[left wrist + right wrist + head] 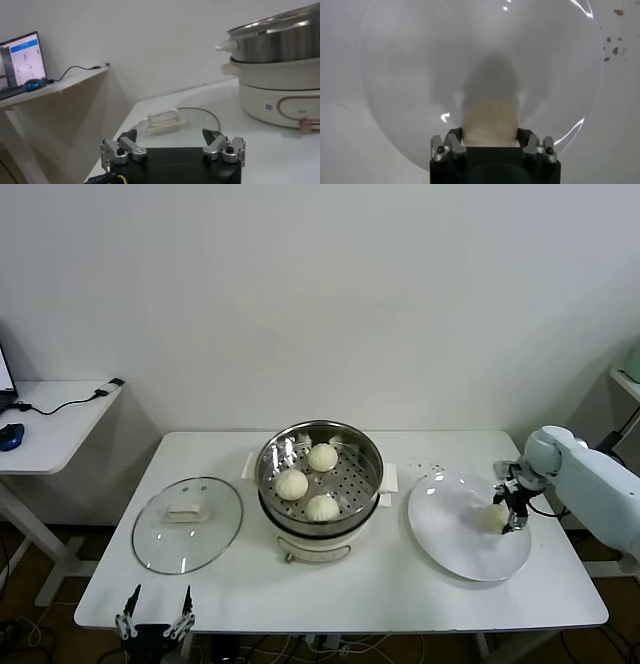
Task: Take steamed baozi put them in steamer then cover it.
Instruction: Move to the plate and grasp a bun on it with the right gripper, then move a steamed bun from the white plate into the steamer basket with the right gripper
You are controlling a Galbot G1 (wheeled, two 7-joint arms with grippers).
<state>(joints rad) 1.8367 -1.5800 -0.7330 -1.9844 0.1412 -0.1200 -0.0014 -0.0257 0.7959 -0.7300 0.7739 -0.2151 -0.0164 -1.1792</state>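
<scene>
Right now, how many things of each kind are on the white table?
Baozi: 4, three in the steamer, one on the plate
Steamer: 1
Glass cover: 1
White plate: 1
Total: 7

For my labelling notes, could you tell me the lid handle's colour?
White, on the clear glass lid; the head view shows it best.
</scene>
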